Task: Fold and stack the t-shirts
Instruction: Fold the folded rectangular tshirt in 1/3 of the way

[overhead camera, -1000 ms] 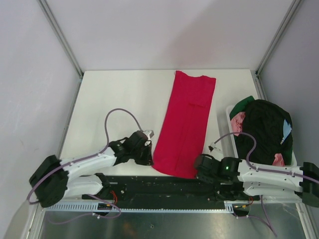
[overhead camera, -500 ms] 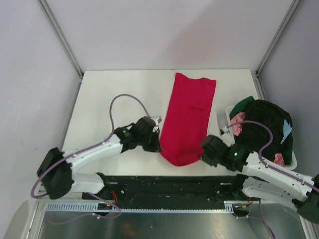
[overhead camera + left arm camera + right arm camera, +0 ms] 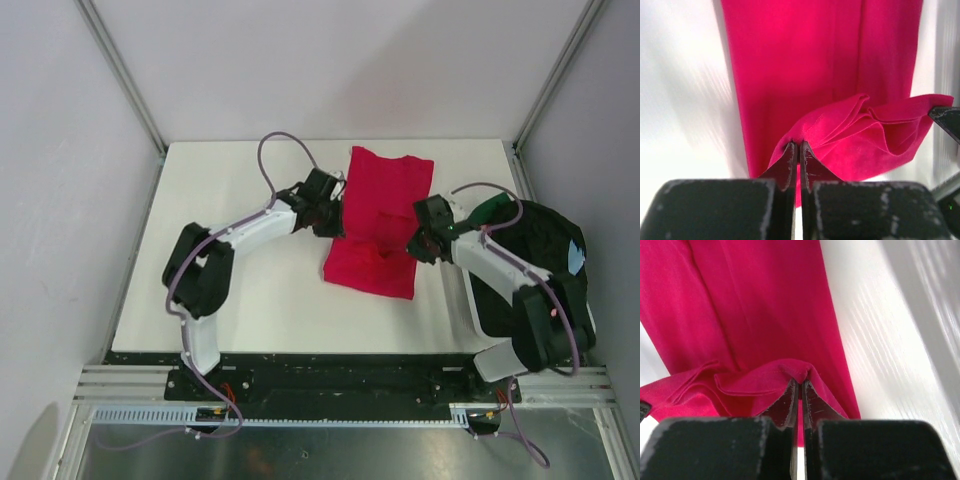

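Observation:
A red t-shirt lies on the white table, folded into a long strip with its near end lifted and carried over towards the far end. My left gripper is shut on the shirt's left bottom corner; in the left wrist view the cloth bunches at the fingertips. My right gripper is shut on the right bottom corner, as the right wrist view shows. The held hem sags between both grippers above the flat part of the shirt.
A white bin at the right edge holds a pile of dark, green and pink clothes. Metal frame posts stand at the table's far corners. The table's near edge is bare white.
Both grippers have moved from the near edge towards the far side, carrying the shirt's bottom hem over the rest, so the strip is now partly folded.

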{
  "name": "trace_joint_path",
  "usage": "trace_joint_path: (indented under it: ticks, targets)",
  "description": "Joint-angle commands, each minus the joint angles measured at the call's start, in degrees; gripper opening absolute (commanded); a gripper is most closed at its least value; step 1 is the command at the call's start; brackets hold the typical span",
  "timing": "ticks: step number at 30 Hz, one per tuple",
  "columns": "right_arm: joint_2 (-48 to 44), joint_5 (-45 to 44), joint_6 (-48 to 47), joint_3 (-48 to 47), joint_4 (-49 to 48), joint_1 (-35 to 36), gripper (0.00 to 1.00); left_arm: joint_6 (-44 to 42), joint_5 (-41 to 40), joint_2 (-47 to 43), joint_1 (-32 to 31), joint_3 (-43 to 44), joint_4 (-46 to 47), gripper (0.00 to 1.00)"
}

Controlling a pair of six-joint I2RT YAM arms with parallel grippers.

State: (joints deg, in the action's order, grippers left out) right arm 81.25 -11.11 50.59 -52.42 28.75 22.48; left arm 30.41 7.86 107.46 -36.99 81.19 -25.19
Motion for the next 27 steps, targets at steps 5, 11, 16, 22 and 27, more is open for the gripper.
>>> trace_joint_path:
  ticks: [5, 11, 16, 22, 27]
  targets:
    - [10.86, 2.76, -7.56, -9.82, -6.78, -5.15, 0.00, -4.84, 1.89, 10.84, 3.48, 15.23, 0.28, 0.00]
    - [14.41, 3.71, -8.90, -12.59, -7.53, -7.47, 0.00, -4.10, 2.81, 15.92, 4.19, 21.53, 0.25, 0.00]
    - [17.11, 5.27, -9.82, -13.20, -8.37, -9.55, 0.00, -2.69, 3.54, 19.28, 4.76, 24.83, 0.21, 0.00]
    - [18.29, 6.46, -11.05, -13.71, -9.39, -11.47, 0.00, -1.90, 3.53, 21.34, 5.35, 26.85, 0.21, 0.00]
    - [18.42, 6.80, -11.81, -14.34, -9.95, -12.08, 0.00, -1.53, 3.19, 21.92, 5.87, 27.69, 0.16, 0.00]
